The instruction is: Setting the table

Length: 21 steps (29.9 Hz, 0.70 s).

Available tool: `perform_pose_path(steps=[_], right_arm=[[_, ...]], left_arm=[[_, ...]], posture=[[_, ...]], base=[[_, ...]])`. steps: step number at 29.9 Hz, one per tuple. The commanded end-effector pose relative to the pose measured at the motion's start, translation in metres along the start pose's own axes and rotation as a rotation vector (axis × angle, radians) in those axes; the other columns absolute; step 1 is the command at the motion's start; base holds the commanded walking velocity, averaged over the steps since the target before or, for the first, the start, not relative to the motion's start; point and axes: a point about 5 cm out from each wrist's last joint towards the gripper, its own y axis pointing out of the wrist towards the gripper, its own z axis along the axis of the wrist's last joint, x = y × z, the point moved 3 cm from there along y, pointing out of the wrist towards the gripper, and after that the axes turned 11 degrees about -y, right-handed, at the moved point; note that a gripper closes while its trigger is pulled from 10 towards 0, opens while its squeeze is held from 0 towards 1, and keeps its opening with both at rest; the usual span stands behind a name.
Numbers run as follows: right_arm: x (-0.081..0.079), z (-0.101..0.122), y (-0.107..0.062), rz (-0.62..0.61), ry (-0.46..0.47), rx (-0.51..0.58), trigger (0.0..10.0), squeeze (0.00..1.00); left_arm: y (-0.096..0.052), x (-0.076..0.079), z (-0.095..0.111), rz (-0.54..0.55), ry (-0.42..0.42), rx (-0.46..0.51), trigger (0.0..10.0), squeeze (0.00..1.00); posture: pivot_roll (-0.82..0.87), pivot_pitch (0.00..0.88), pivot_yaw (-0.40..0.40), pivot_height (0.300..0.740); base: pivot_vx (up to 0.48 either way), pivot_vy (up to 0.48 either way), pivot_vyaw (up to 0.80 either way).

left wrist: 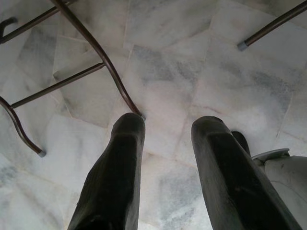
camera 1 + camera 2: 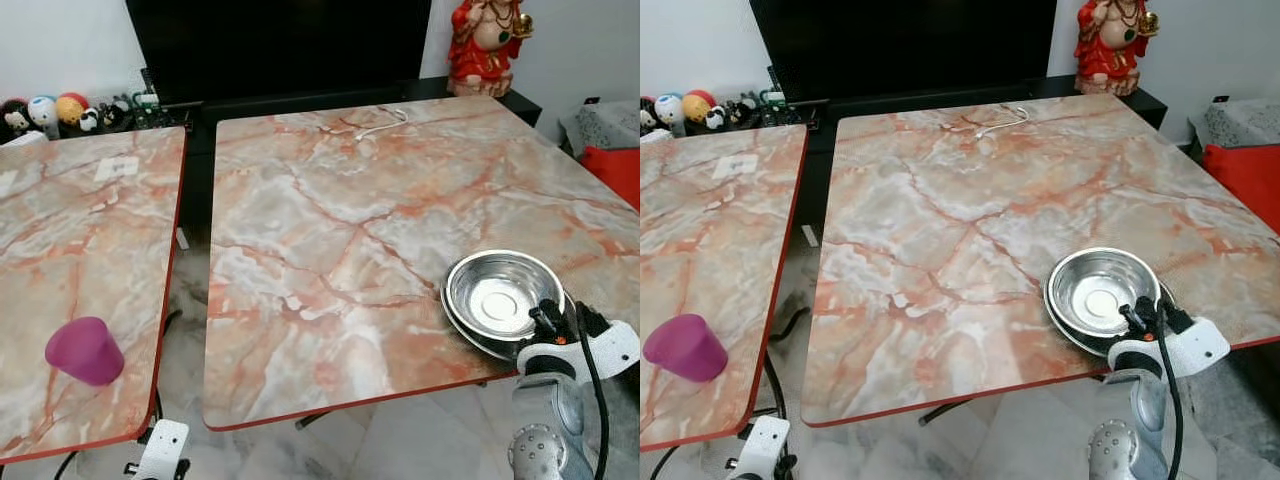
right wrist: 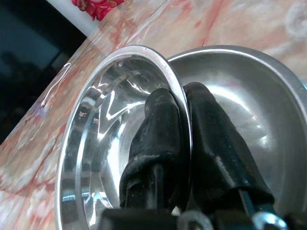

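Note:
A steel bowl (image 2: 500, 290) is held tilted over a shallow steel plate (image 2: 452, 316) near the front right edge of the right marble table (image 2: 330, 230). My right gripper (image 2: 550, 322) reaches up from below that edge. It is shut on the bowl's near rim (image 3: 184, 115), one finger inside the bowl (image 3: 105, 129) and the other over the plate (image 3: 254, 91). A purple cup (image 2: 85, 350) lies tilted on the left marble table (image 2: 80, 220). My left gripper (image 1: 168, 127) hangs open and empty over the marble floor.
A narrow gap separates the two tables. A white cable (image 2: 380, 125) lies at the right table's far edge. Behind stand a black screen, a red figurine (image 2: 485, 40) and small toys (image 2: 50, 110). Metal legs (image 1: 96, 48) rise from the floor under the left arm.

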Motion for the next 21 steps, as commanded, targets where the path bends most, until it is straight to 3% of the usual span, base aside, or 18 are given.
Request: perform_pose_path(steps=[1,3,4,6,11,13,21], right_arm=[[-0.003,0.0,0.001,0.008,-0.004,-0.006,10.0,0.18],[-0.003,0.0,0.001,0.008,-0.006,-0.004,10.0,0.18],[-0.002,0.0,0.001,0.006,-0.005,-0.003,10.0,0.5],[0.0,0.001,0.001,-0.001,-0.006,0.0,10.0,0.56],[0.007,0.005,0.002,-0.041,-0.017,0.019,10.0,0.51],[0.008,0.007,0.002,-0.05,-0.015,0.025,10.0,0.4],[0.015,0.013,0.002,-0.084,-0.015,0.058,10.0,0.41]], left_arm=[[-0.001,-0.003,-0.005,0.01,0.002,-0.014,10.0,0.0],[-0.001,-0.003,-0.004,0.01,0.001,-0.013,10.0,0.0],[-0.001,-0.003,-0.004,0.01,0.001,-0.013,10.0,0.0],[-0.001,-0.003,-0.004,0.009,-0.002,-0.011,10.0,0.0],[-0.001,-0.002,-0.003,0.008,-0.005,-0.006,10.0,0.0],[-0.001,-0.002,-0.003,0.007,-0.006,-0.004,10.0,0.0],[-0.001,-0.001,-0.002,0.006,-0.007,0.003,10.0,0.0]], posture=[[0.11,0.0,0.001,0.74],[0.11,0.0,0.001,0.74],[0.11,0.0,0.0,0.74],[0.11,0.0,-0.001,0.74],[0.11,0.0,-0.002,0.74],[0.11,0.0,-0.002,0.74],[0.11,0.0,-0.002,0.74]], base=[[0.0,0.0,0.0],[0.0,0.0,0.0],[0.0,0.0,0.0],[0.0,0.0,0.0],[0.0,0.0,0.0],[0.0,0.0,0.0],[0.0,0.0,0.0]])
